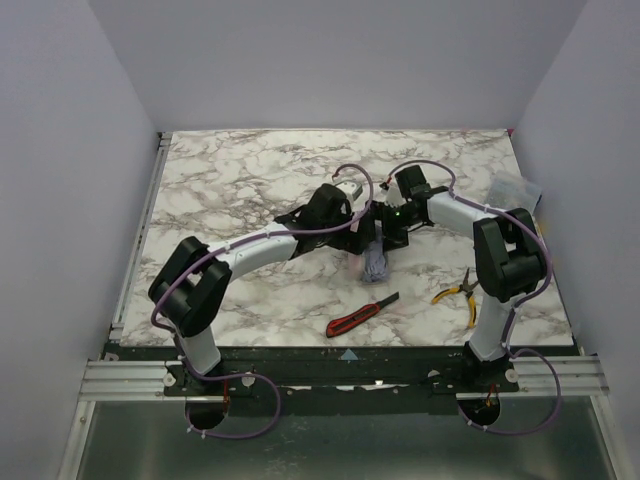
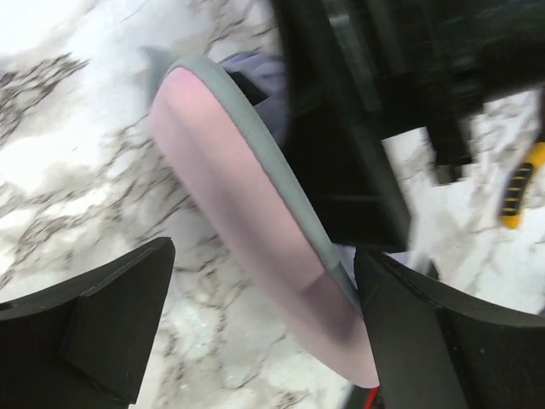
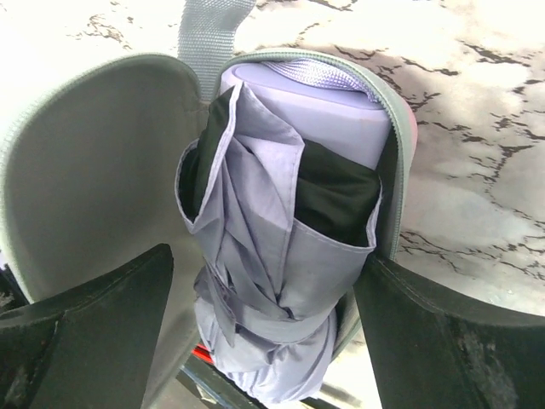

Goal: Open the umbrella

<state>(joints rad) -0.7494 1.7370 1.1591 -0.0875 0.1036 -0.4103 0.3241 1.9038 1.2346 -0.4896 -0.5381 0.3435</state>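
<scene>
1. The umbrella [image 3: 255,221] is folded shut in an open clamshell case [image 3: 94,162]. In the top view it sits just beyond the red utility knife [image 1: 362,316], on the side away from the arm bases.
2. Its lavender fabric is bunched in loose folds, with black lining showing between them. The lavender block handle [image 3: 315,115] is at the end farthest from the right wrist camera.
3. The case is grey inside, and the left wrist view shows it pink outside with a grey zip edge [image 2: 247,213]. A grey webbing strap [image 3: 213,34] runs off its far end.
4. The right gripper [image 3: 266,260] has its 2 fingers spread wide, 1 on each side of the umbrella bundle. The left-hand finger [image 3: 85,332] shows grey case lining between itself and the fabric. The other [image 3: 443,341] is right beside the case rim; I cannot tell if it touches.
5. The left gripper [image 2: 264,256] is also spread wide, with the pink shell passing between its fingers. 1 finger [image 2: 102,332] is well clear of the shell and the other [image 2: 426,341] is right at its lower end.
6. Both grippers meet just beyond the knife, over the marble table [image 1: 230,180].
7. Yellow-handled pliers [image 1: 455,292] lie to the right of the knife, near it.
8. A clear plastic bag [image 1: 515,190] lies well beyond and right of the knife.
</scene>
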